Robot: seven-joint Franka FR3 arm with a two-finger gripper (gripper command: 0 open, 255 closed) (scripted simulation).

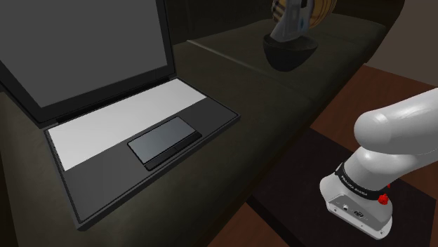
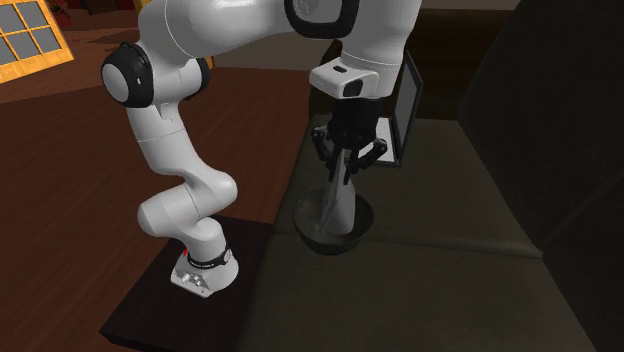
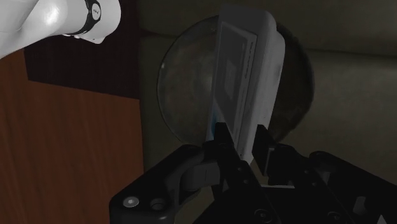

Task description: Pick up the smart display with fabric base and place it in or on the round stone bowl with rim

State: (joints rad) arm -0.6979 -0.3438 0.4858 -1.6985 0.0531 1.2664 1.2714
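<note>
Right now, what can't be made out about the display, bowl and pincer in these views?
- Shoulder view: the smart display is cut off by the top edge, above the bowl.
- Second exterior view: the bowl's rim hides the display's lower end; contact with the bottom cannot be told.
- Wrist view: the display, clasped by the pincer, covers the bowl's middle.
- Second exterior view: the arm hides part of the laptop.

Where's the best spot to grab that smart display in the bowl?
By its upper end, from above. The smart display stands nearly upright in the bowl, and its slim body fits between the fingers of the gripper, which clasp it there.
</note>
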